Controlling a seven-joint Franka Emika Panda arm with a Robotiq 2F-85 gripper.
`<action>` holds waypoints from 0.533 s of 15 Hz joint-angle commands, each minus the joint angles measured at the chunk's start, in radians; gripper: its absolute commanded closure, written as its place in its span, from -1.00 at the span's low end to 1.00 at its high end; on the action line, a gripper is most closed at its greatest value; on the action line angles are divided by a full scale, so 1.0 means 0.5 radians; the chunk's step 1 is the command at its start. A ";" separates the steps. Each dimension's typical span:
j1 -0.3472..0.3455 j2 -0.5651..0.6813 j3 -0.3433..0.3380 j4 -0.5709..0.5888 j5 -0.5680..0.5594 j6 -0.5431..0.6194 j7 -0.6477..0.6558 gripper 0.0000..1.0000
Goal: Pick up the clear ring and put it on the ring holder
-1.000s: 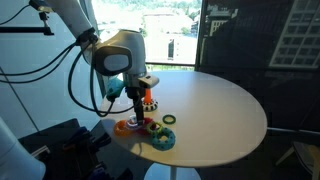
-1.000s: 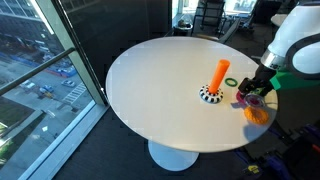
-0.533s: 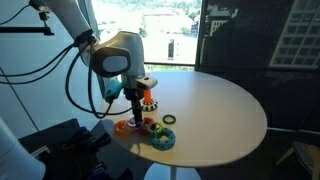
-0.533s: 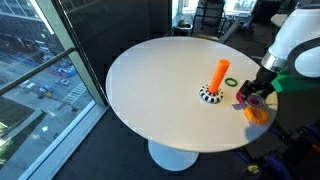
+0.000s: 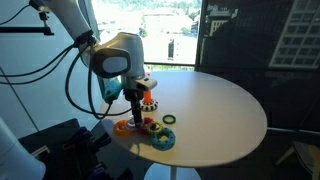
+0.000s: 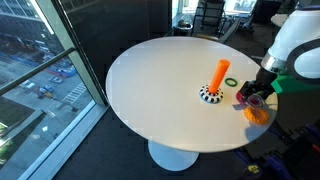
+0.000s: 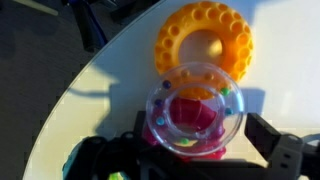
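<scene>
In the wrist view the clear ring [image 7: 195, 110], see-through with small coloured beads inside, sits between my gripper's [image 7: 195, 140] two dark fingers, which are open at its left and right edges. It lies over a magenta ring [image 7: 185, 125], with the orange ring [image 7: 203, 40] just beyond. In both exterior views the gripper [image 5: 135, 104] [image 6: 255, 97] is low over the table's edge. The ring holder [image 6: 221, 75], an orange-red peg on a round black-and-white base, stands a short way off towards the table's middle and also shows beside the gripper [image 5: 148, 97].
The round white table [image 6: 150, 90] carries a small green ring [image 6: 231, 82] next to the holder. An orange ring [image 5: 125, 126], a blue toothed ring [image 5: 163, 138] and a yellow-green ring [image 5: 169, 120] lie near the table's edge. Windows and a dark wall surround the table.
</scene>
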 commanded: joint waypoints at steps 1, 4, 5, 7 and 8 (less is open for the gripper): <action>0.023 0.009 -0.011 0.004 -0.017 -0.003 0.054 -1.00; 0.027 0.017 -0.008 0.011 -0.001 -0.006 0.047 -1.00; 0.029 0.023 -0.010 0.015 -0.008 -0.008 0.060 -1.00; 0.032 0.033 -0.012 0.020 -0.014 -0.007 0.073 -0.78; 0.033 0.040 -0.014 0.025 -0.019 -0.009 0.083 -0.46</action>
